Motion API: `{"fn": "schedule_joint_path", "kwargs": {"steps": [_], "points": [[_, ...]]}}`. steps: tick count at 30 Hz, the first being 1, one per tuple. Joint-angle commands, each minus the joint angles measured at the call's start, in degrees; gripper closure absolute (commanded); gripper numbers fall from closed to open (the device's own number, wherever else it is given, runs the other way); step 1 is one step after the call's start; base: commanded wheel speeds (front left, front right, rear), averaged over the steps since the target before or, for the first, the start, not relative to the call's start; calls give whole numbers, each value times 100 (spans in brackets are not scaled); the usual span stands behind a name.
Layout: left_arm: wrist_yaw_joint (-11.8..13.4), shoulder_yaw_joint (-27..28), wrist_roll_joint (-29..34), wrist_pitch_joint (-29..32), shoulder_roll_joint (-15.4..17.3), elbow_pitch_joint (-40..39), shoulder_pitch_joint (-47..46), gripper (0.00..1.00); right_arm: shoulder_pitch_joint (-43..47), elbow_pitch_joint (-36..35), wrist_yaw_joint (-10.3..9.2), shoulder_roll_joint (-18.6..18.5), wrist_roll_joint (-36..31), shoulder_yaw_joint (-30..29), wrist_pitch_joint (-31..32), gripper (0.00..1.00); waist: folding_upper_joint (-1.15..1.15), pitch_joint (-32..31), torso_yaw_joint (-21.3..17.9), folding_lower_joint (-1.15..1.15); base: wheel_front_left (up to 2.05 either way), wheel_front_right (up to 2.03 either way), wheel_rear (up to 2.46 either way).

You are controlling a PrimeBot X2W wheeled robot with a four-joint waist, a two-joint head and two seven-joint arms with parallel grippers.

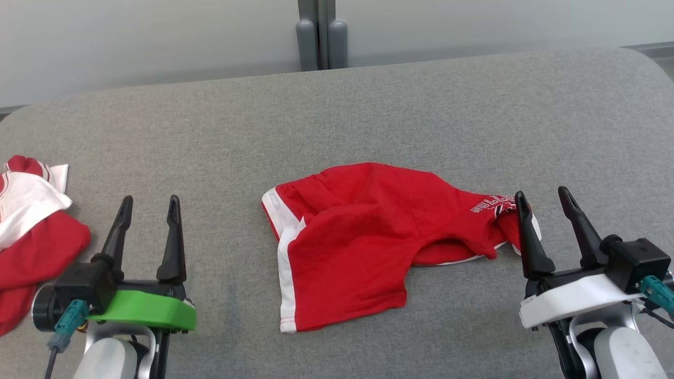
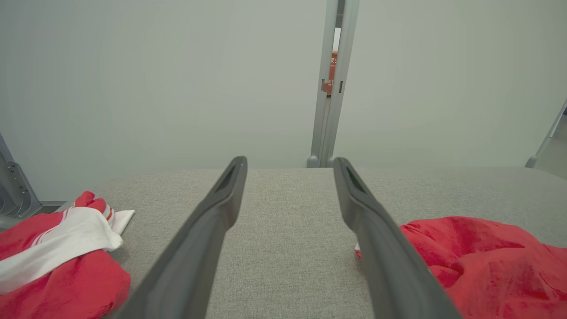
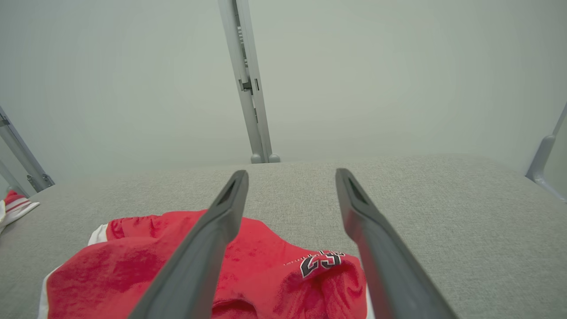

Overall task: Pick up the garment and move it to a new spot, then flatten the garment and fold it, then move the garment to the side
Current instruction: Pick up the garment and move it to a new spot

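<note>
The garment (image 1: 363,237), red shorts with white side trim and a printed logo, lies rumpled in the middle of the grey table (image 1: 368,116). It also appears as the garment (image 2: 487,261) at the lower right of the left wrist view, and as the garment (image 3: 274,270) under my right fingers. My left gripper (image 1: 149,204) rests open at the lower left, well clear of the shorts. At the lower right, my right gripper (image 1: 542,197) is open too, its left finger over the shorts' right end. Both hold nothing.
A second pile of red and white clothing (image 1: 31,221) lies at the table's left edge, close beside my left gripper; it shows as the pile (image 2: 62,257) in the left wrist view. A pale wall with a grey post (image 1: 321,37) stands behind the table.
</note>
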Motion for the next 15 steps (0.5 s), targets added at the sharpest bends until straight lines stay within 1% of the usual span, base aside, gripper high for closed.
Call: {"fn": "schedule_joint_path", "kwargs": {"steps": [1, 4, 10, 15], "points": [[-26, -22, 82, 0, -16, 32, 128, 0, 103, -1, -2, 3, -10, -3, 17, 0, 0, -104, -5, 0, 0, 0, 0], [-71, -10, 88, 0, -97, 104, 299, 0, 242, 31, -2, 28, -6, 25, 61, 0, 0, -203, -65, 0, 0, 0, 0], [-100, 51, 148, 0, -147, 248, 606, 0, 463, 8, -2, 74, -8, 44, 127, 0, 0, -391, -117, 0, 0, 0, 0], [-129, -9, 193, 0, -154, 329, 711, 0, 554, -43, -2, 90, -43, 34, 184, 0, 0, -464, -110, 0, 0, 0, 0]]}}
